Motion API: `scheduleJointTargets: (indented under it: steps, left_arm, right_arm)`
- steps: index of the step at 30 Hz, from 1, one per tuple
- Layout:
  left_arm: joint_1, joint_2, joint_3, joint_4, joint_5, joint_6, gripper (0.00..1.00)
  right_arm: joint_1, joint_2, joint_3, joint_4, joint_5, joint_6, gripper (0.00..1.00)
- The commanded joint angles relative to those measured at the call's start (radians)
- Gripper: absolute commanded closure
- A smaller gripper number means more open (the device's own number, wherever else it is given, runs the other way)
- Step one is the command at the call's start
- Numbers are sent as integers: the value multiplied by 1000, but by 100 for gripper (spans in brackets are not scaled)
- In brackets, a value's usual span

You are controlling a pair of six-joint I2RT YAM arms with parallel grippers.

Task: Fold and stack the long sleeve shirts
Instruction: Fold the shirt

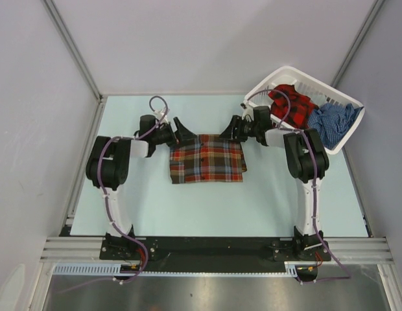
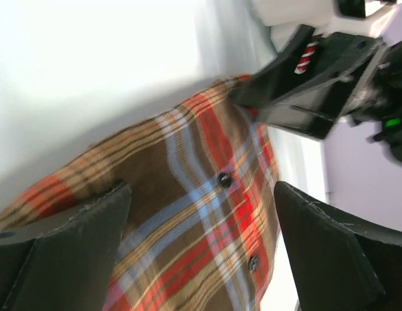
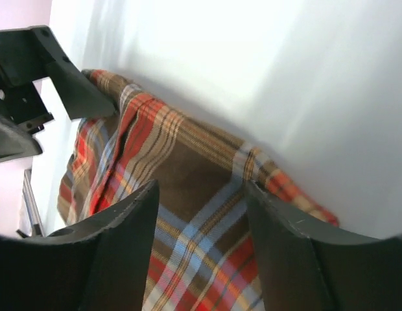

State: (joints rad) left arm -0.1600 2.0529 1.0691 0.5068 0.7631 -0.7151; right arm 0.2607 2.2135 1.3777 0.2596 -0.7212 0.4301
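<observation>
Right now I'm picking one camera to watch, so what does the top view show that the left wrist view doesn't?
Only the top view: the basket, holding a red-black shirt and a blue shirt. Only the left wrist view: buttons on the plaid shirt, close up. Both: the plaid shirt, with the right jaws at its corner.

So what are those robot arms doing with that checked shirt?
They are folding shirts. A brown shirt lies on the table, looking partly folded, and both arms reach to its far edge. The left fingers are wide open over it. The right fingers straddle the edge with a gap, not pinching it yet. A red shirt and a blue shirt wait in the basket.
</observation>
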Motion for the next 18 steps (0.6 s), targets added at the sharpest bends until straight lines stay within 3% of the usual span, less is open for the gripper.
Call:
scheduleJointTargets:
  steps: [1,6,9,13,16,18]
  left_arm:
    - [34,-244,-18,-213,-38,273,1]
    - [34,-571,3,-541,-186,711,1]
    - [34,-717,14,-634,-310,819,1]
    - [36,-816,19,-694,-410,793,1]
    - [31,-853,32,-755,-291,844,1]
    - [13,-878,17,-751,-288,820,1]
  right_arm:
    - [25,-193,-5,-157,20,-48,36]
    - [43,-510,-138,-322,46,-68,34]
    - [19,-648,-287,-404,106,-83,34]
    - [5,-742,-462,-439,180,-85,28]
    - [6,-764,-537,-383,279,-61,27]
    - [12,-744,-554,-353,324,-60,26]
